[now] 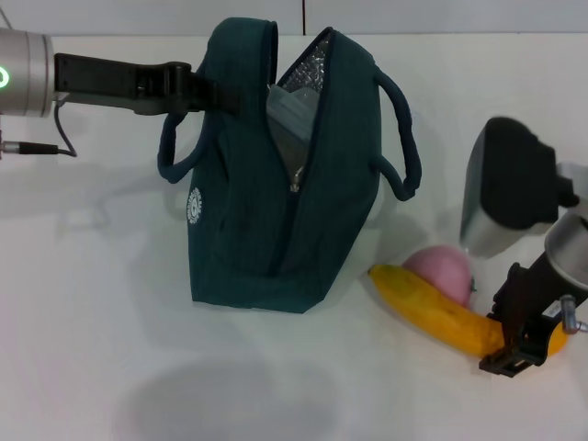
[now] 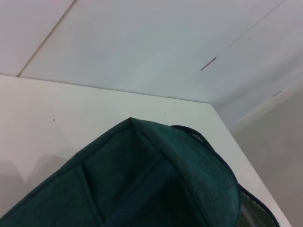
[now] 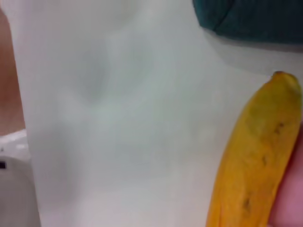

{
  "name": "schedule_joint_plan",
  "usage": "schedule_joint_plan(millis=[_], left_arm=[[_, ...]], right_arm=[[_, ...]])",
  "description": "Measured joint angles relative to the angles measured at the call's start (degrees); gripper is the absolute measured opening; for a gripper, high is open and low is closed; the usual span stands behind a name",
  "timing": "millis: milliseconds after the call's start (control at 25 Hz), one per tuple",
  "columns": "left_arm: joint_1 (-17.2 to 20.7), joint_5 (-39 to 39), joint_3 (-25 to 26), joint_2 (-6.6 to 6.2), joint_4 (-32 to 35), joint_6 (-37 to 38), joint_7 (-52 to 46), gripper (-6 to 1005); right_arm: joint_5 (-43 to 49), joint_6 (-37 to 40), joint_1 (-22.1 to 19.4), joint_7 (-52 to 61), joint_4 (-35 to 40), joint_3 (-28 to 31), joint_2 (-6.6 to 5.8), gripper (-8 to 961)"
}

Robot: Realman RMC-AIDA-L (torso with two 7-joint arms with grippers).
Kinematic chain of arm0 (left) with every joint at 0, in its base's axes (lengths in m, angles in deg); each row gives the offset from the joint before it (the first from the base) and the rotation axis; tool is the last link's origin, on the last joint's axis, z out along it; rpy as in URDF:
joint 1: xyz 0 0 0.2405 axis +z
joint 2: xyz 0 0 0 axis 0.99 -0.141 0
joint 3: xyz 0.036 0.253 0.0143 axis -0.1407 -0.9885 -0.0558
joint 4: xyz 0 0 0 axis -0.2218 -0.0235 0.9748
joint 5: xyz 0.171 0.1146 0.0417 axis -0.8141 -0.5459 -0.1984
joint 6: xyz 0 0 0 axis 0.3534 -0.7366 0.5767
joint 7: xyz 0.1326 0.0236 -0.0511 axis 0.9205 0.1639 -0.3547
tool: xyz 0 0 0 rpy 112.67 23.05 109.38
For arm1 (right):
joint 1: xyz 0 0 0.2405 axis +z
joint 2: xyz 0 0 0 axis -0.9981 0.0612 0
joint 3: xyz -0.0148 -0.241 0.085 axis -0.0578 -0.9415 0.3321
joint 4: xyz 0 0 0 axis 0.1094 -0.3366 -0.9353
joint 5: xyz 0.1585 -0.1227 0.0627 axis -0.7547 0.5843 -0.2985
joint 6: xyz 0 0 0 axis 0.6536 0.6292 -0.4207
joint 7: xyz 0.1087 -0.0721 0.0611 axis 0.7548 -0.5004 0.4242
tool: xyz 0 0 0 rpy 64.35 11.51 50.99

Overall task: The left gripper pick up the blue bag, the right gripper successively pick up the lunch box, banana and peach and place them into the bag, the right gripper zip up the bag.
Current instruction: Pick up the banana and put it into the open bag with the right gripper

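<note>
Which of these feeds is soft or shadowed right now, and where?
Right wrist view: blurred, the banana too near the lens to be crisp. Head view: sharp, with soft shadows on the table in front of the blue bag. Left wrist view: the bag's fabric is dark, with little detail.

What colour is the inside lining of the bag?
Silver foil lining, seen through the open zip of the bag; head view shows it best.

Dark teal bag [image 1: 266, 211] at centre frame, crinkled silver foil lining, small white round logo [image 1: 194, 206]. Yellow-orange banana [image 1: 441, 317] with dark specks at lower right, pink peach [image 1: 441, 271] behind. Black grippers; silver wrist [image 1: 20, 72] with green light, upper left.
</note>
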Motion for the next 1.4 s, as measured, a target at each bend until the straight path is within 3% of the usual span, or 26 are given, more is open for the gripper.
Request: schedule_joint_plan(millis=[400,720,920,1040,1160,1320,1400], left_arm=[[-0.41,0.00,0.00,-0.05,0.00,0.01,0.00,41],[-0.29,0.00,0.00,-0.05,0.00,-0.03,0.00,42],[-0.43,0.00,0.00,0.00,0.00,-0.07,0.00,42],[-0.48,0.00,0.00,0.02,0.00,-0.08,0.00,42],[-0.48,0.00,0.00,0.01,0.00,-0.09,0.00,41],[-0.38,1.87,0.00,0.03,0.00,-0.09,-0.16,41],[-0.10,3.58,0.00,0.05,-0.05,0.09,-0.33,41]], right_arm=[[-9.97,7.59,0.00,-5.32,-4.01,13.63,-0.34,460],[-16.63,18.01,0.37,-15.66,-15.80,35.25,-0.91,458],[-21.51,24.03,0.41,-22.92,-23.81,45.61,-2.97,458],[-27.15,26.00,-0.24,-28.72,-29.05,50.36,-4.70,457],[-34.24,26.09,-1.17,-35.79,-34.88,56.38,-5.67,457],[-44.24,24.89,-2.42,-45.62,-41.50,61.78,-5.06,457],[-50.09,23.18,-3.09,-51.21,-44.20,62.50,-3.23,457]])
